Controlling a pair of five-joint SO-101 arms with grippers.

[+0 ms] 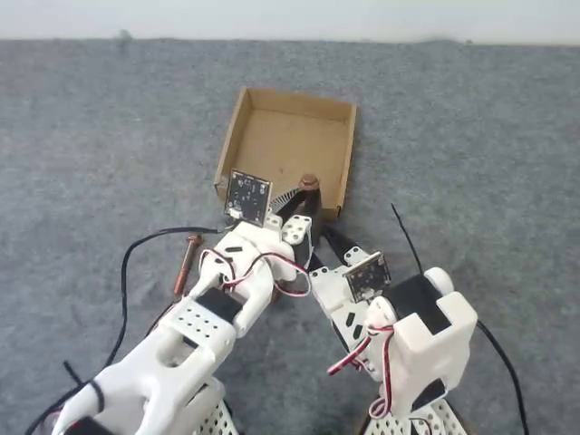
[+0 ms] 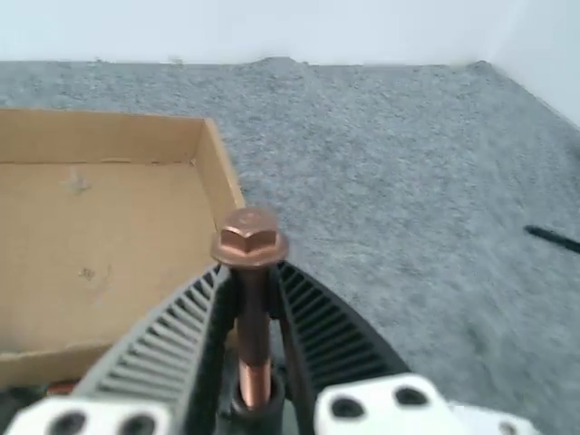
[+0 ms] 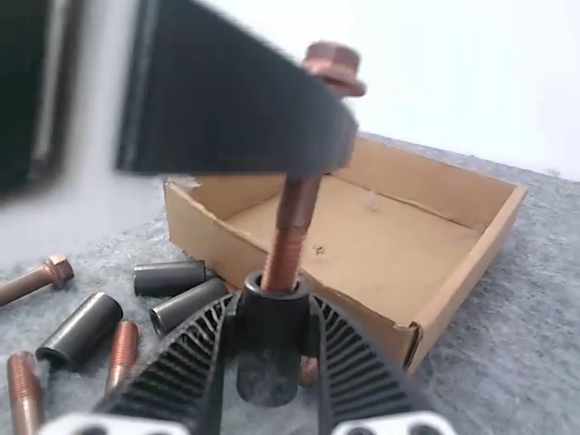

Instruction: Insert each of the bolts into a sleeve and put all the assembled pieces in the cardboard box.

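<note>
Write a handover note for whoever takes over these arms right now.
Left gripper: shut on a bolt, held upright at the cardboard box's near wall.
Right gripper: shut on a sleeve under it; the bolt tip sits in the sleeve's mouth, shank mostly out.
Done: nothing shows inside the box.
To do: seat this bolt, box it, then pair the loose sleeves and loose bolts on the carpet beside the box.

Shallow brown cardboard box (image 3: 453, 272): matt paper board, raw-cut edges. Copper-coloured metal hex-head bolt (image 2: 249, 240): glossy, smooth shank, threaded towards the end. Dark cylindrical metal sleeve (image 3: 268, 317): smooth, dull sheen, as on the loose sleeves (image 3: 82, 328) beside the box. Ribbed black plastic fingers (image 2: 163, 344) of left gripper (image 2: 251, 272): matt. Grey fibrous cloth table covering (image 1: 471, 118) around the box: rough, matt. White plastic arm shell (image 1: 435, 335): smooth.
</note>
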